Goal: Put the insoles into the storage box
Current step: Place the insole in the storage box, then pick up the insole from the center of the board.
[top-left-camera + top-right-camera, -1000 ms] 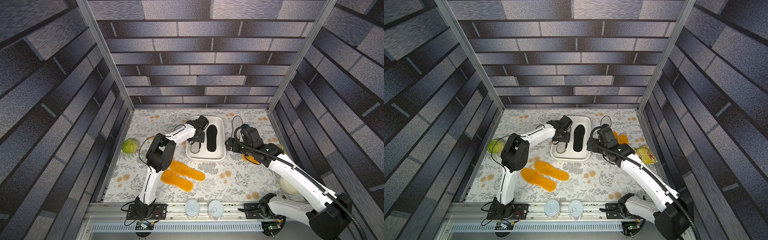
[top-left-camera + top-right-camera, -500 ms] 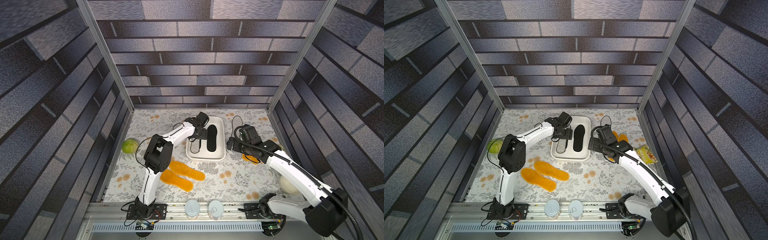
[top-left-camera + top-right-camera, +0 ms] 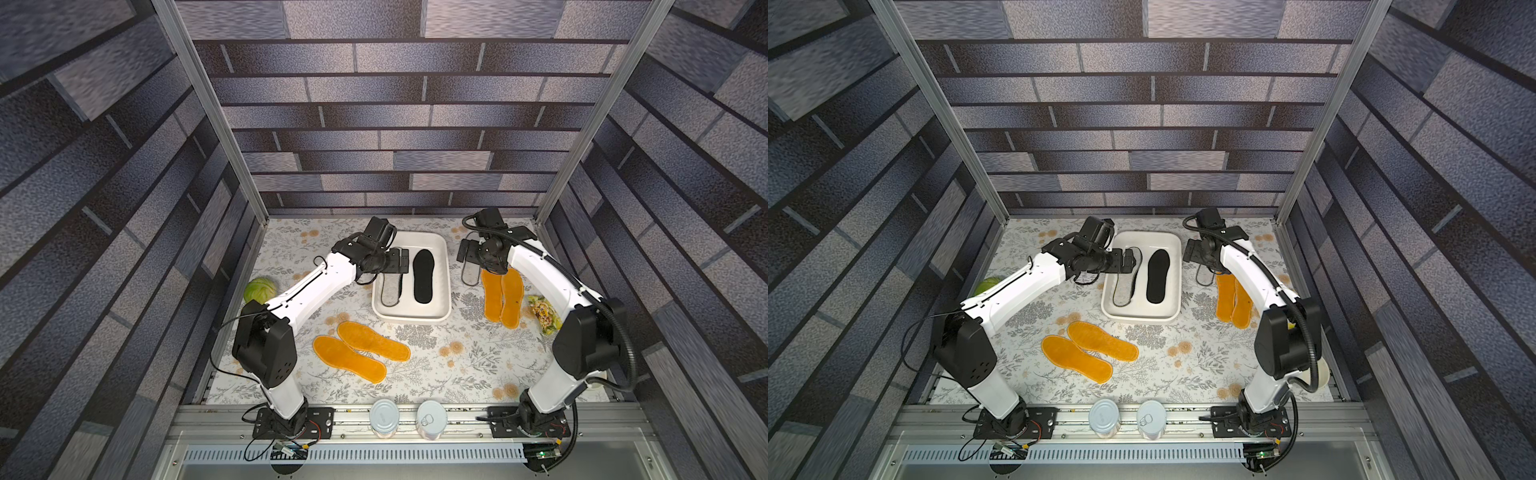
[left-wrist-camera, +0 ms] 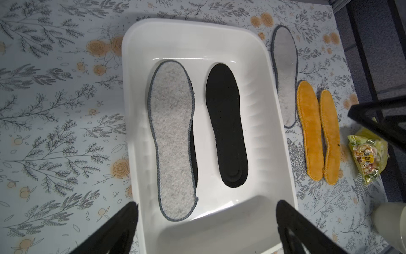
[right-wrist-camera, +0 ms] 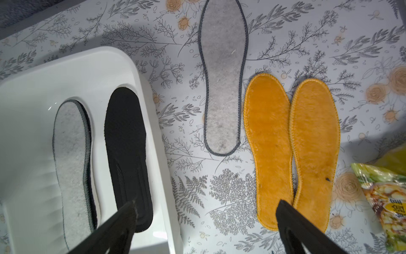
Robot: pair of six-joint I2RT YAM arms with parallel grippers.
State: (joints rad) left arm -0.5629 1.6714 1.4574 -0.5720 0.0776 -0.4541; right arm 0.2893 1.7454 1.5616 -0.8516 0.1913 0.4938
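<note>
1. The left claw (image 4: pixel 206 205) hangs over the storage box (image 4: pixel 186 37), jaws spread wide and empty.
2. Inside the box, a grey insole (image 4: pixel 172 140) lies on a dark one, with a black insole (image 4: pixel 226 132) just beside it.
3. The right claw (image 5: pixel 206 204) is open and empty, above the table (image 3: pixel 457 365) near a second grey insole (image 5: pixel 223 88).
4. In a top view, orange insoles (image 3: pixel 491 297) lie right of the box, and another orange pair (image 3: pixel 348 358) lies at lower centre.
</note>
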